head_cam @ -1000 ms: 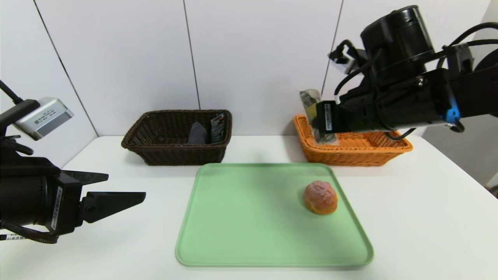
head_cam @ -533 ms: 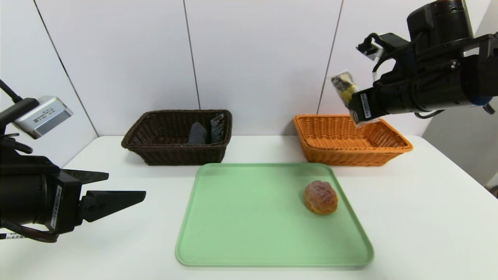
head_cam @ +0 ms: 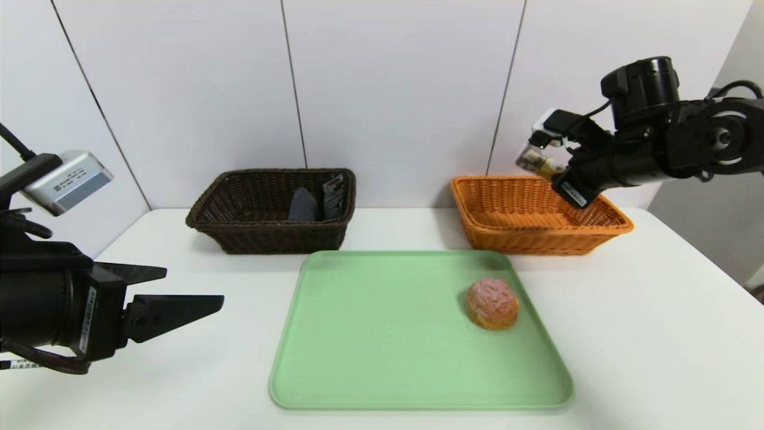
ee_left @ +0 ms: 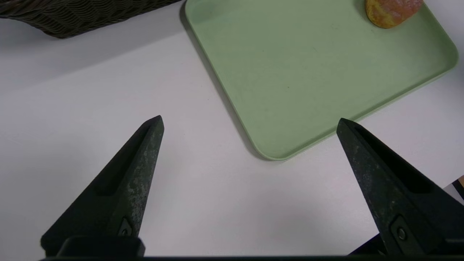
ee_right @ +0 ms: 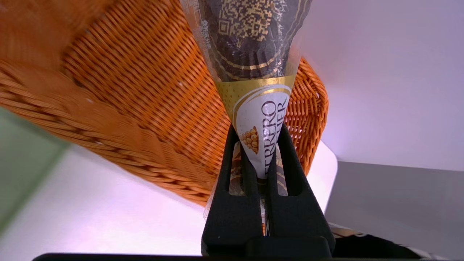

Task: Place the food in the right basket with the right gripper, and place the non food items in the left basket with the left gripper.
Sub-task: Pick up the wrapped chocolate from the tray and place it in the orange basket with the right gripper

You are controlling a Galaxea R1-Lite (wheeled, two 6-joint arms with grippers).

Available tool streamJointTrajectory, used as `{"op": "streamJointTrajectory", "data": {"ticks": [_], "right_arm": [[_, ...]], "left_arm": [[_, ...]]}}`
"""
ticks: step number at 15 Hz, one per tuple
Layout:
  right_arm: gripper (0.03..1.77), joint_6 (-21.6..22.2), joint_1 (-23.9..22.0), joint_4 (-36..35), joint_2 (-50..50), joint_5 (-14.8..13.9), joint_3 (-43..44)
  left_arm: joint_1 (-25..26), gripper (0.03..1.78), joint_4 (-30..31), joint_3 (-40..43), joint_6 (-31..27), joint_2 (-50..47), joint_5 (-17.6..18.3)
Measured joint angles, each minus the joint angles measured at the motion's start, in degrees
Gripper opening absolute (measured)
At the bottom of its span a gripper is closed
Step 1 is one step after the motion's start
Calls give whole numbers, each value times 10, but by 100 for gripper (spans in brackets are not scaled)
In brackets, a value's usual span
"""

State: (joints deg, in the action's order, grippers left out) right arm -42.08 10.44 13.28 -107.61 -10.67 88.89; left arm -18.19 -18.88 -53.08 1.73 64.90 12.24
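Note:
My right gripper [head_cam: 558,173] hangs over the back of the orange right basket [head_cam: 537,240], shut on the clear-wrapped gold-and-brown snack [head_cam: 533,160]. In the right wrist view the snack [ee_right: 253,54] sticks out past the pinched gripper [ee_right: 257,127] above the basket's weave [ee_right: 145,90]. The pink-topped bun [head_cam: 492,303] lies on the right side of the green tray [head_cam: 382,358]. The dark left basket [head_cam: 268,236] holds a rolled grey cloth [head_cam: 302,205] and a black tube [head_cam: 334,196]. My left gripper [head_cam: 194,286] rests open and empty at the table's left, near the tray's corner [ee_left: 275,154].
Both baskets stand against the white back wall, behind the tray. The bun [ee_left: 391,11] shows at the far edge of the left wrist view. Bare white table [head_cam: 656,334] lies right of the tray and in front of the left basket.
The right arm has carried the snack from the orange basket's left end across to above its back right. The left arm and the bun have not moved.

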Motion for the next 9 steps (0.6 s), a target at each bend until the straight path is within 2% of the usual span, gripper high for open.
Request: {"op": "streamJointTrajectory", "data": {"ticks": [3,5,9], "right_arm": [[10,-46,-10,-39,-42,-1,2],[10,-50,-12,-63,-66,-2,10],[10,-49,-12,-64,-94,-3,21]], "left_arm": [[0,169,0,1,0,0,0],[0,169,0,2,1,0,0],[1,169,0,4,1,1,0]]}}
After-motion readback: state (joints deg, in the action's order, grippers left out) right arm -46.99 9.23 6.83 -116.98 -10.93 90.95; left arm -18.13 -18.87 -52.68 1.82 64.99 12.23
